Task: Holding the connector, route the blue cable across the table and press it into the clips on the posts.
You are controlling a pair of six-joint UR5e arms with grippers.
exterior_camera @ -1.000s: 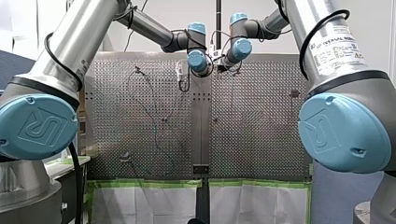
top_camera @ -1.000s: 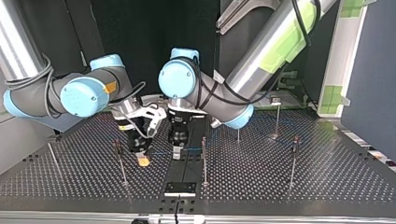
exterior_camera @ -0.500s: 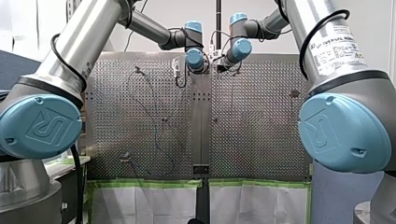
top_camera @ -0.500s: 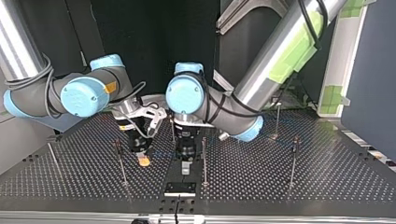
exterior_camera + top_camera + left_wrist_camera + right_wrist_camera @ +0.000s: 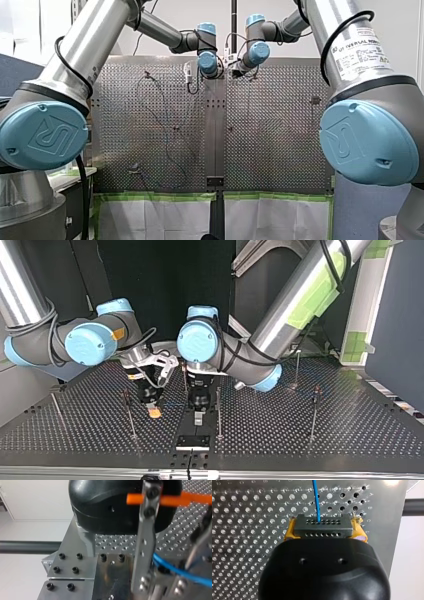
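Yellow-padded right hand [image 5: 324, 531] clamped on dark grey perforated connector [image 5: 322, 522]; thin blue cable [image 5: 316, 500] leaving it over perforated metal table [image 5: 249, 517]. Beside slim metal post [image 5: 218, 410], left hand [image 5: 198, 417] at the cable; opening: cannot tell. Clip seating not discernible; routing judged partway, pressing yet to do.

Top view: both end effectors hang over the middle of the table [image 5: 310, 440]. My right end effector [image 5: 153, 412] is at 9 o'clock of my left end effector [image 5: 198, 418], near but apart. The first post [image 5: 129, 412] stands just at 9 o'clock of the right one. The second post [image 5: 218, 410] is just at 3 o'clock of the left one, and the third post [image 5: 314, 412] is well out at 3 o'clock. A small plate [image 5: 192, 441] lies at 6 o'clock of the left one. In the right wrist view the connector [image 5: 323, 525] sits between the pads, with the cable [image 5: 316, 500] running straight ahead of it.
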